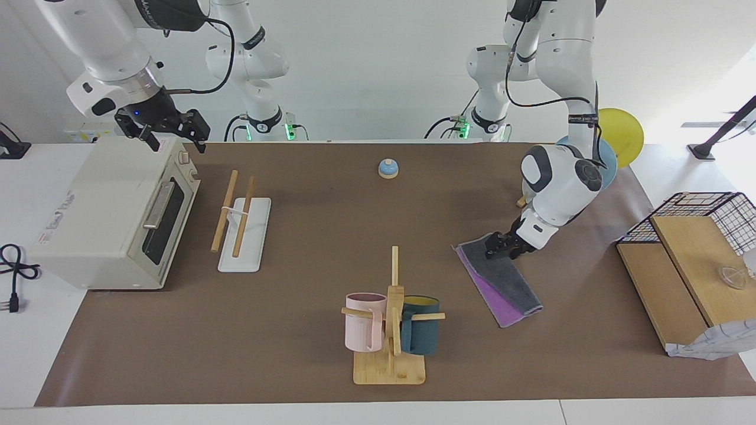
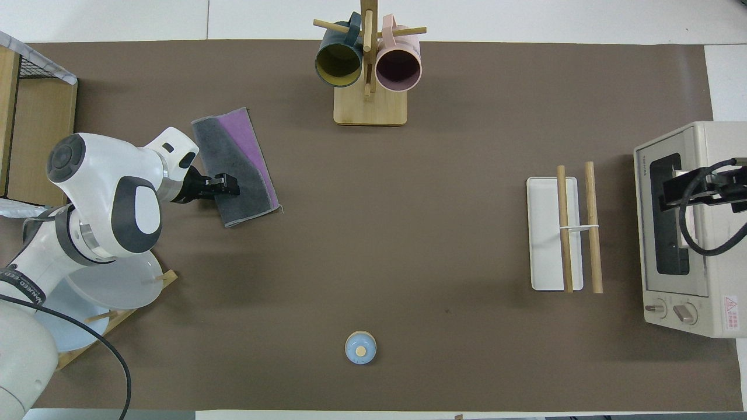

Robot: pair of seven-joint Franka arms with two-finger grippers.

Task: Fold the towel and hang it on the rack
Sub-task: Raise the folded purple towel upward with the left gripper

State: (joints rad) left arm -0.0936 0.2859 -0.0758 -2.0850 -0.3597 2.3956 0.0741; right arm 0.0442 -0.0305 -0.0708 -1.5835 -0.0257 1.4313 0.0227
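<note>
The towel lies folded on the brown mat toward the left arm's end of the table, dark grey on top with a purple strip showing along one side. My left gripper is down at the towel's end nearer the robots, touching the grey cloth at its edge. The rack, two wooden rods over a white base, stands toward the right arm's end, beside the oven. My right gripper waits open in the air over the oven's top, holding nothing.
A white toaster oven sits at the right arm's end. A bamboo mug stand with a pink and a dark teal mug stands farther out at mid-table. A small blue bell sits near the robots. Plates and a wooden shelf flank the left arm.
</note>
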